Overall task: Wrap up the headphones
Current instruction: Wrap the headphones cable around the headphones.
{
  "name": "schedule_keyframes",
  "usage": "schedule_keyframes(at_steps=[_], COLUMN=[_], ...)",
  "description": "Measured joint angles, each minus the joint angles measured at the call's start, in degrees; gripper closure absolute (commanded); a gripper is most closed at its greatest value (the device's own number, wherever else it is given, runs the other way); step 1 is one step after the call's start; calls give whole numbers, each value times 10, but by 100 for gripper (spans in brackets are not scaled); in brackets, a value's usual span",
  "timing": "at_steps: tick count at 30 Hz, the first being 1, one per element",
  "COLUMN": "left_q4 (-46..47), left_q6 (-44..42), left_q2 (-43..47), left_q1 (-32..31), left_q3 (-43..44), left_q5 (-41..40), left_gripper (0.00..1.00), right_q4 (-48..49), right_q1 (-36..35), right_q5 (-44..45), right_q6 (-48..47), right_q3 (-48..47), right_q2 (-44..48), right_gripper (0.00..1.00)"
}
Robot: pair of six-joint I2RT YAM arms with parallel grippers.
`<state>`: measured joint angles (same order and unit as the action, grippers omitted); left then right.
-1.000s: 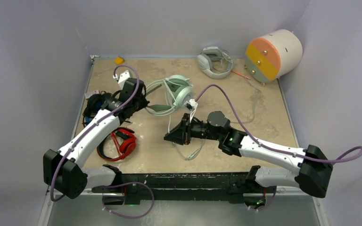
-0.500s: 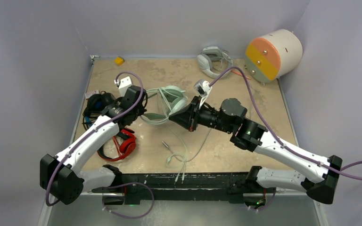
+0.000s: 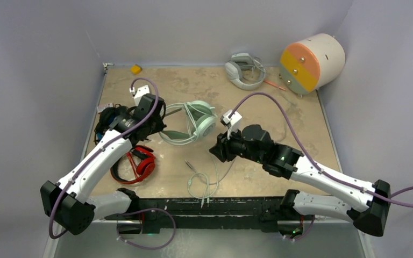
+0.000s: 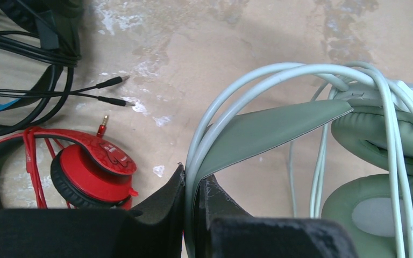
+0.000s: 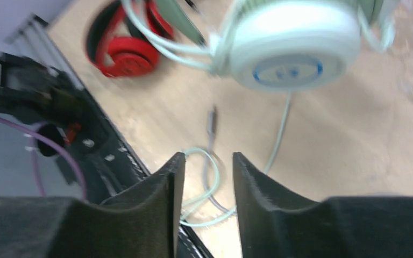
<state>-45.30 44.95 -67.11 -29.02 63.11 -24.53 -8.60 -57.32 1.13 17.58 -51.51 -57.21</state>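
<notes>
The pale mint-green headset is held up above mid-table with a turn of its cable over the ear cups. My left gripper is shut on its headband wires. The loose mint cable trails in loops to the front edge. My right gripper is open and empty, hovering over that cable just in front of the white ear cup. The red-and-black headset lies front left and shows in the left wrist view. The black-and-blue headset lies at the left edge.
A grey-white headset with its cable bundled on it sits at the back. An orange-and-white cylinder lies at the back right. A small yellow piece is in the back left corner. Black jack plugs lie near the left gripper.
My right gripper moved to the mint headset, then drew away to the right, now open. The headset shifted slightly; my left gripper kept its hold.
</notes>
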Motion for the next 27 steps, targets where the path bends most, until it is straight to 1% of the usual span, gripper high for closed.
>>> schedule_keyframes(at_steps=[1,3,5,6,7,8,11,15,17,21,24,27], left_q4=[-5,-17,-23,-24,-24,-25,-33,-43,-50,-59,-65,-69], left_q6=[1,5,8,11,15,18,25,27,30,35,38,40], left_q2=[0,0,0,1,2,5,16,30,35,40,42,42], left_q1=[0,0,0,0,0,0,0,0,0,0,0,0], left_q3=[8,36,58,67,77,84,101,121,130,142,146,146], left_q5=[5,19,30,37,44,49,67,89,99,113,118,120], left_gripper=[100,100,100,100,100,100,100,100,100,100,100,100], right_q4=[-2,-3,3,13,26,46,115,191,242,308,335,353], right_q1=[0,0,0,0,0,0,0,0,0,0,0,0], right_q5=[10,36,56,64,72,78,89,103,109,114,115,130], right_q6=[0,5,12,17,21,23,24,24,24,25,25,26], right_q3=[15,54,86,106,127,150,217,262,263,263,252,234], right_q2=[0,-5,-8,-8,-8,-8,-8,-27,-57,-104,-151,-206], right_gripper=[51,39,19,12,8,7,8,13,15,20,20,24])
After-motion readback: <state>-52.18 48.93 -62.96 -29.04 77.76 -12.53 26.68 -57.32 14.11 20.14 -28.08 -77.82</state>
